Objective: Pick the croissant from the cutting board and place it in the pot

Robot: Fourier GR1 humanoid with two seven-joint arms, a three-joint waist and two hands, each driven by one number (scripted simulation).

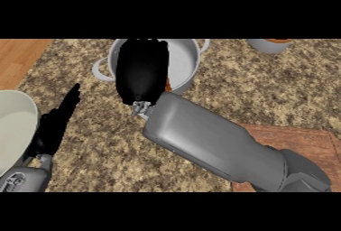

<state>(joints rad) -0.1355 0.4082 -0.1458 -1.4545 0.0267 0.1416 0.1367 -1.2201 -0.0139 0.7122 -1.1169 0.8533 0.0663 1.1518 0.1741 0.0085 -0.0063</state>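
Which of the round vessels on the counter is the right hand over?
The right hand is over the grey handled pot at top centre, not the white bowl at left.

Grey two-handled pot [190,54] upright on counter, cutting board [300,140] at lower right

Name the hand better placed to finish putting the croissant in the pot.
The right hand. It is over the pot, back up, hiding whatever it holds; a brown sliver shows beside it. The left hand rests open at the view's left edge, beside a pale bowl.
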